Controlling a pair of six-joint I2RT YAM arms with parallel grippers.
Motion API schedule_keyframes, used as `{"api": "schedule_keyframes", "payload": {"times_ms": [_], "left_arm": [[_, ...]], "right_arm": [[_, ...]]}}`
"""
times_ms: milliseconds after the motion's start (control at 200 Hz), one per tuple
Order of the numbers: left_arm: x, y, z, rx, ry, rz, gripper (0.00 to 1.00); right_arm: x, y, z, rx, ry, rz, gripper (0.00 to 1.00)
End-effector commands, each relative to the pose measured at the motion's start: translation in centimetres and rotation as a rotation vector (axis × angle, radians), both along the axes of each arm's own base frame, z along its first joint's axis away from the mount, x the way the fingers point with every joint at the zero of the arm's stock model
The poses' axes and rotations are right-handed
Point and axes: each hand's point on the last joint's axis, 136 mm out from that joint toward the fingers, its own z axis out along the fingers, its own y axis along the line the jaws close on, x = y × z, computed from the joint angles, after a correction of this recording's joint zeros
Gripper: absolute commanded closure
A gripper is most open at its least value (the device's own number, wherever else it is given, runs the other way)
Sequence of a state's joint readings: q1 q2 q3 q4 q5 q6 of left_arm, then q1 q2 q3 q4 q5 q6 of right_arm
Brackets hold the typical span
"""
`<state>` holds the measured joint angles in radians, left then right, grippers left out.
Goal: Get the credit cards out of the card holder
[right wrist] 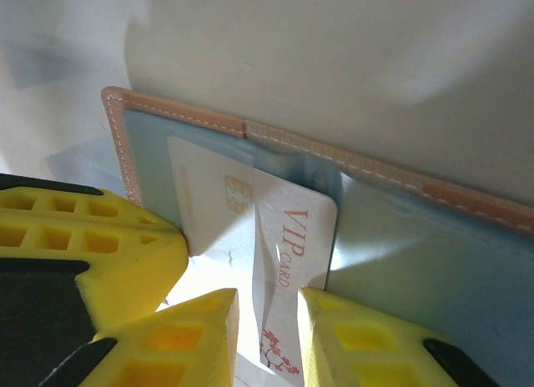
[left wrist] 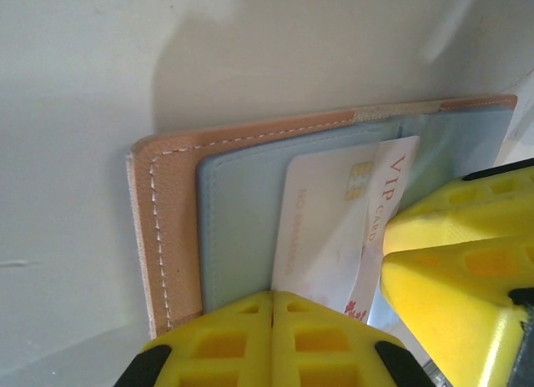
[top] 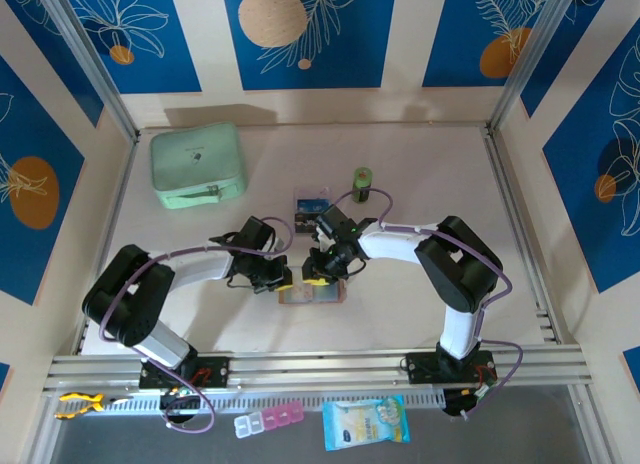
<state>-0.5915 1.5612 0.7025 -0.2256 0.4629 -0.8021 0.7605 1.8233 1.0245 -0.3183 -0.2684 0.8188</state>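
Right hand [right wrist: 267,299] holds its open fingers around credit card [right wrist: 219,216] (marked VIP) in card holder [right wrist: 409,253].

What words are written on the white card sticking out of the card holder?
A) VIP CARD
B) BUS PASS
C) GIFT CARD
A: red letters on the white card, which sticks out of the card holder between the fingers of the right gripper, spell VIP CARD.

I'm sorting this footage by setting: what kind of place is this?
Probably a robot test booth, not a home or shop. The left arm and right arm are bolted to an aluminium rail, and the small table is walled in by blue patterned panels.
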Motion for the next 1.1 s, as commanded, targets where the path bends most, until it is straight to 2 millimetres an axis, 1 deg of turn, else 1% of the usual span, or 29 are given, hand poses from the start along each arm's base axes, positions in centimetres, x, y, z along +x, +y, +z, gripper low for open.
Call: {"api": "schedule_keyframes", "payload": {"times_ms": [0, 95, 450, 785, 875, 970, 1095], "left_arm": [[-0.8, 1.1, -1.6, 0.078, 0.038, -0.005, 1.0], [-0.9, 1.1, -1.6, 0.08, 0.038, -0.004, 1.0], [-0.9, 1.2, -1.6, 0.082, 0.039, -0.003, 1.0], [-0.8, 1.1, -1.5, 0.079, 0.038, -0.003, 1.0], [-0.8, 1.0, -1.6, 0.079, 0.041, -0.003, 1.0], [-0.8, 1.0, -1.5, 0.078, 0.042, -0.004, 1.0], [-0.7, 1.0, -1.5, 0.078, 0.039, -0.003, 1.0]], "right_arm": [[-0.6, -1.2, -0.4, -0.034, 0.018, -0.009, 0.73], [-0.7, -1.3, 0.0, -0.021, 0.014, -0.018, 0.73], [-0.8, -1.6, 0.0, -0.026, 0.012, -0.024, 0.74], [-0.9, -1.1, 1.2, 0.027, -0.003, -0.018, 0.73], [-1.0, -1.4, 0.9, 0.01, 0.002, -0.021, 0.73], [-1.1, -1.7, 0.1, -0.01, 0.019, -0.027, 0.73], [-1.2, -1.6, -0.7, -0.009, 0.032, -0.028, 0.74]]}}
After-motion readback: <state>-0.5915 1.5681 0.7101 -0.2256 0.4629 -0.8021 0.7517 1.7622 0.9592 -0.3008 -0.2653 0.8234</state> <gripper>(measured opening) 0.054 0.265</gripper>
